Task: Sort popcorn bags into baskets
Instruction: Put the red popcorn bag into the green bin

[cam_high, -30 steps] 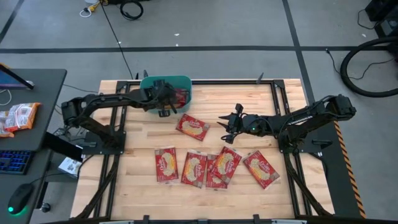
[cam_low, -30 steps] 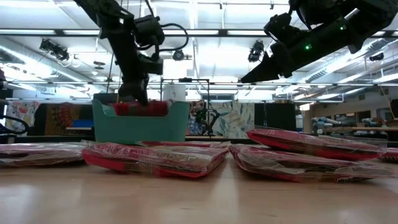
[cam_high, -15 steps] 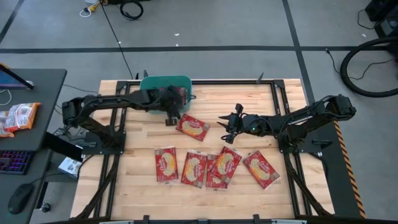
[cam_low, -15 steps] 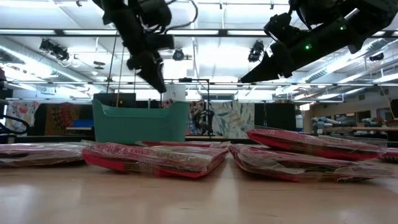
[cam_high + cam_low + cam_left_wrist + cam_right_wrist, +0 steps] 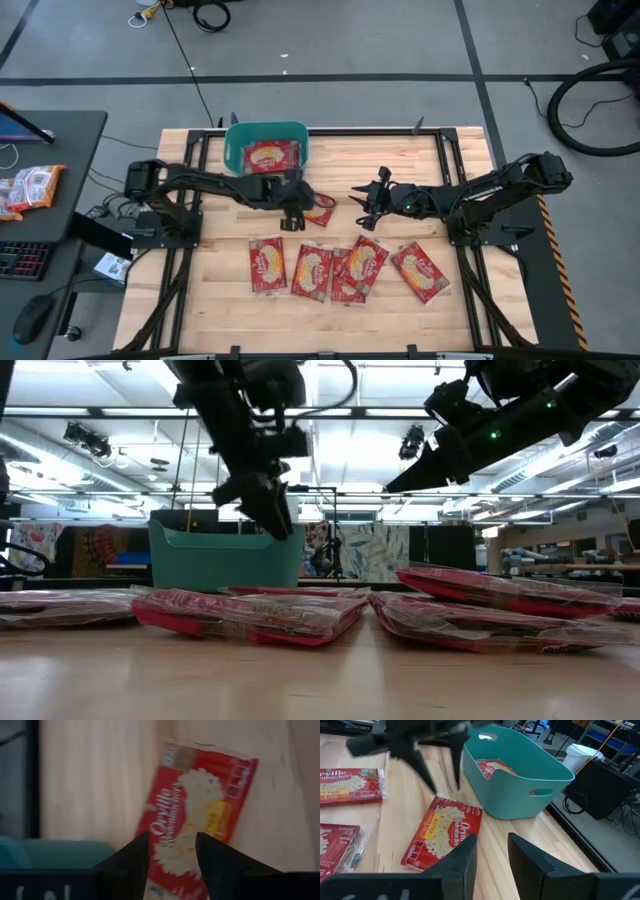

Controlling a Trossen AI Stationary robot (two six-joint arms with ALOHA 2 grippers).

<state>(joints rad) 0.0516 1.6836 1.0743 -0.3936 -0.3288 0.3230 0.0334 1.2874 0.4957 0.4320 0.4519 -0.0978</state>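
on the left, the teal-green rectangular plastic tub (image 5: 266,155) holds at least one flat red popcorn packet (image 5: 270,156) at the far edge of the wooden desk (image 5: 460,300). the left gripper (image 5: 292,219) hangs over the lone red packet beside the tub (image 5: 320,212), arm stretched low across the desk, fingers parted and empty. the risk: coming down off-centre and skidding the slick wrapper away. five more packets (image 5: 345,270) lie in a row nearer the front. the right gripper (image 5: 362,202) hovers mid-desk, fingers spread, holding nothing.
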